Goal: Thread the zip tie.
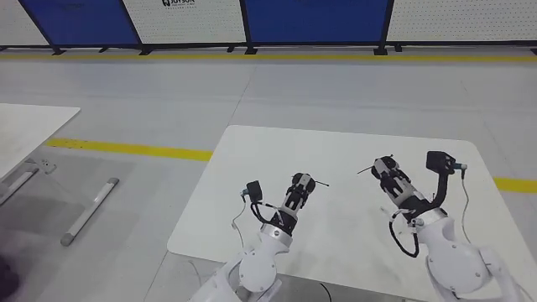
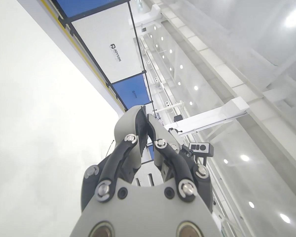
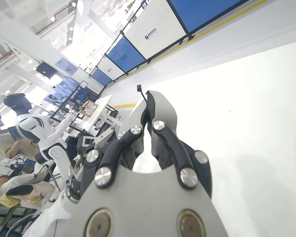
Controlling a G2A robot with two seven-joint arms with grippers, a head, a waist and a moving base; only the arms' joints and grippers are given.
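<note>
Zip ties (image 3: 141, 94): two, black, one held by the left gripper and one pinched between the closed fingers of the right gripper (image 3: 147, 99). Its square head end sticks out just past the fingertips.

Left gripper (image 2: 145, 113): fingers pressed together. In the top view one thin black strand (image 1: 322, 183) projects from its tip toward the right gripper, so it is recorded as gripping that strand.

Count: two grippers, both closed, with two short black ends showing, one at each. The ends point at each other and stay apart, with bare tabletop between the tips. The ends belong to two separate ties.

Both grippers are held above one white table (image 1: 336, 147), the left over its middle and the right over its right half.

Further out there is a second white table (image 1: 25, 126) to the left, across the grey floor. One yellow floor line (image 1: 126, 147) runs behind the work table and another passes under it. Five partition panels (image 1: 315, 4), alternating white and blue, stand along the back.
</note>
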